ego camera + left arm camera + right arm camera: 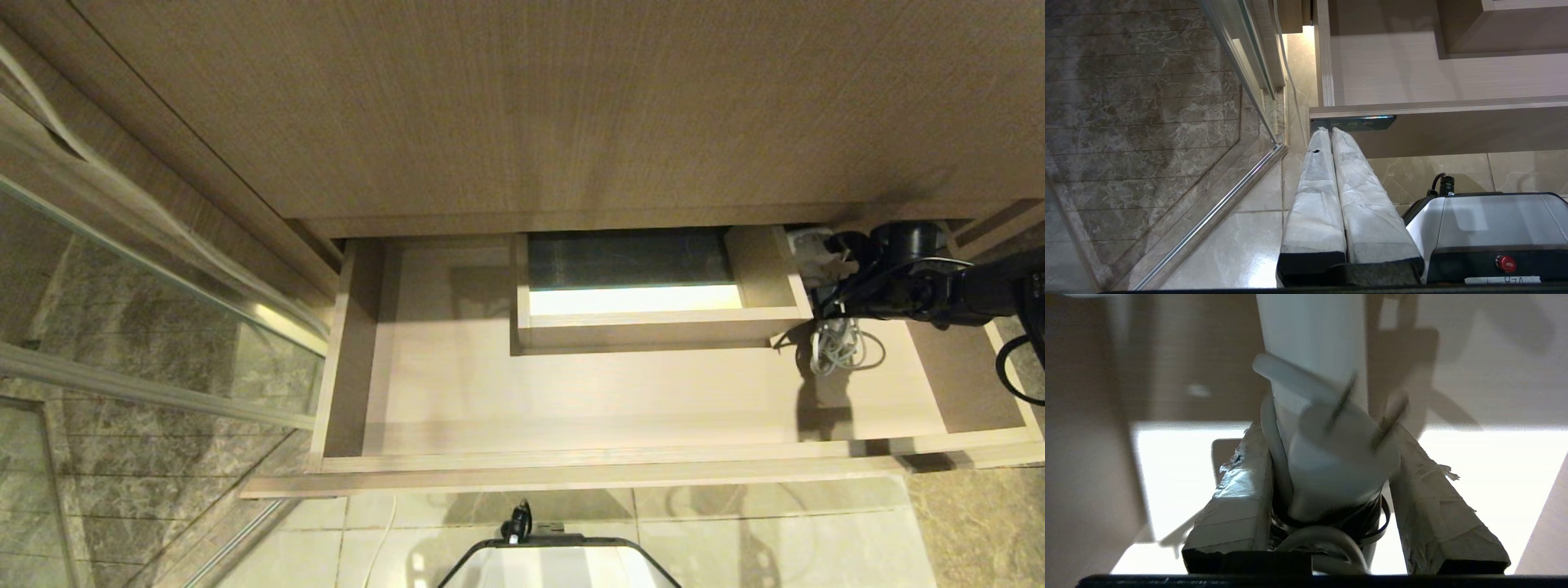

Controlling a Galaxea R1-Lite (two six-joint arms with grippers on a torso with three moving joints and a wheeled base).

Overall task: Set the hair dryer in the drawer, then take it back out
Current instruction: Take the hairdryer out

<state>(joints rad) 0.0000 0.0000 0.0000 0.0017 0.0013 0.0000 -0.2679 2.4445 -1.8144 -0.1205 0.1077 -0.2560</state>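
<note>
— White plastic is seen in the head view: the hair dryer (816,253) is held in the right gripper at the back right of the drawer (571,392), cord coiled nearer the front.
— From the right wrist, the right tool (1331,486) is clenched on its handle; its long axis runs away from the camera.
— From the left wrist, the left tool (1331,134) is seen closed, below the drawer's front.

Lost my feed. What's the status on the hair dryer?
Right gripper closed around hair dryer in drawer, right rear corner. Left gripper shut, parked. Nothing blocking.
</note>
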